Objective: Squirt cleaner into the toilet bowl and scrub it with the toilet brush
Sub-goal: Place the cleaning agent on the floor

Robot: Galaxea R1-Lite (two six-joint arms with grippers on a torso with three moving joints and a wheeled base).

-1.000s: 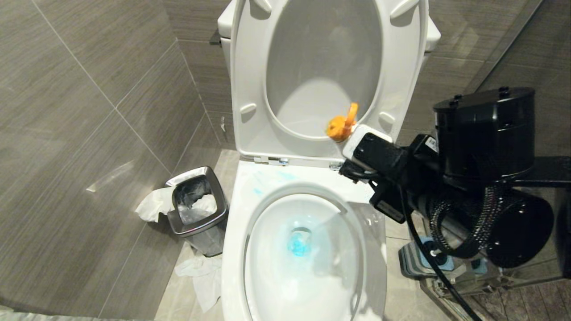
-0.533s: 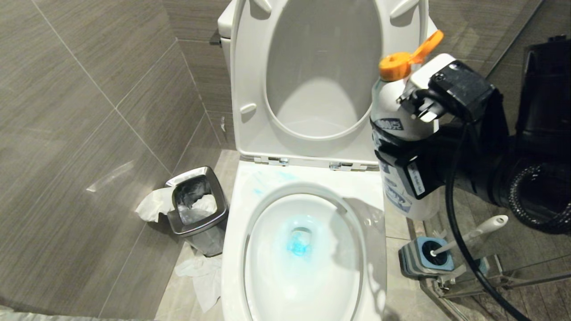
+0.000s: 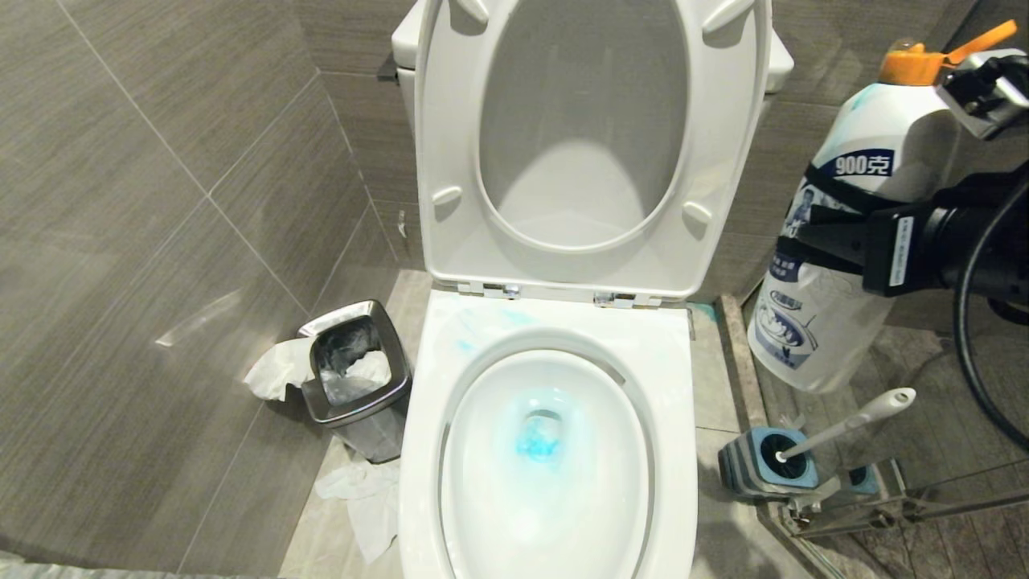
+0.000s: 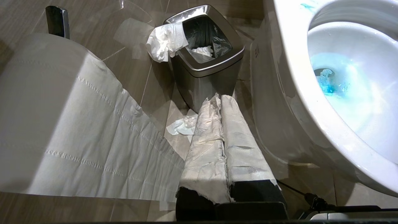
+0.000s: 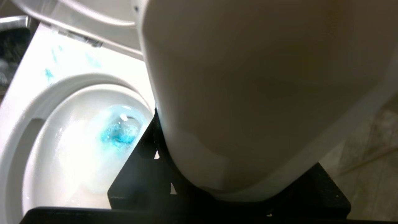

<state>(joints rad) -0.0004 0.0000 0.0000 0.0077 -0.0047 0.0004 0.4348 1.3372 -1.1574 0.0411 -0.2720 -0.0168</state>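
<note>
Squirting looks done: blue cleaner (image 3: 537, 438) pools low in the toilet bowl (image 3: 675, 482), centre frame. Right gripper (image 3: 836, 237) grips the cleaner bottle (image 3: 812, 338) upper right. Toilet brush (image 3: 852, 422) sits untouched lower right, so scrubbing's left.

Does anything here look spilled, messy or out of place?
Yes. Blue cleaner smears lie on the toilet bowl's rim, outside the basin. Crumpled tissue hangs over the waste bin's edge, and more paper lies on the floor beside it.
</note>
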